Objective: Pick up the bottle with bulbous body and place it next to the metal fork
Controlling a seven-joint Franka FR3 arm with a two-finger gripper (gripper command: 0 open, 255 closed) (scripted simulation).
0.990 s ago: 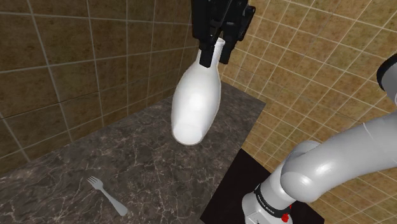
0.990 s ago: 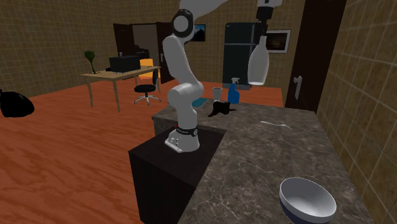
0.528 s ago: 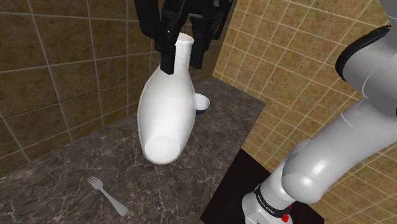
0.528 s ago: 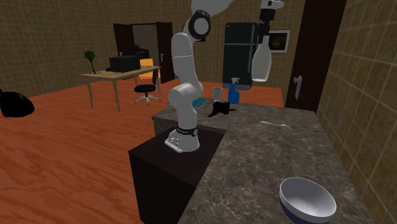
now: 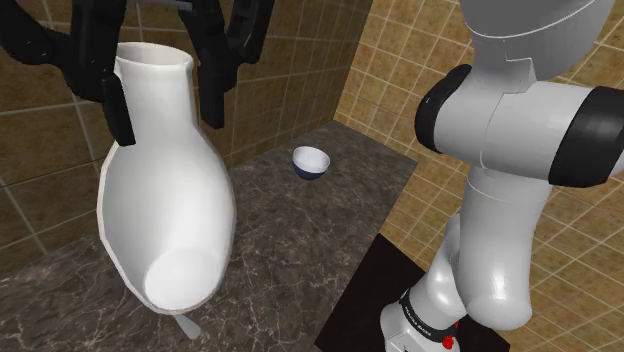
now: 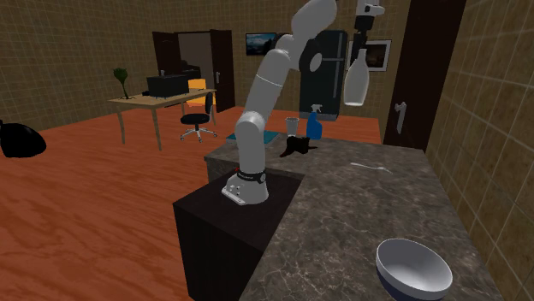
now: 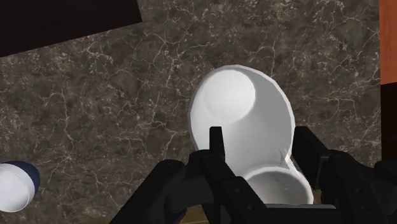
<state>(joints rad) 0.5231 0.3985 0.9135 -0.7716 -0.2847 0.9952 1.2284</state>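
My gripper (image 5: 165,108) is clamped tight on the neck of the white bottle (image 5: 165,215), with one black finger on each side. The bottle hangs high in the air over the dark stone counter (image 5: 300,230), fat end down. In the wrist view I look down past its open mouth, and the inside there is white. The fork (image 6: 370,166) lies flat on the counter, below the bottle and well apart from it. A bowl (image 5: 311,162), blue outside and white inside, sits at the other end of the counter. A blue spray bottle (image 6: 314,126) and a small cup (image 6: 292,126) stand near the fork's end; I cannot tell what is in them
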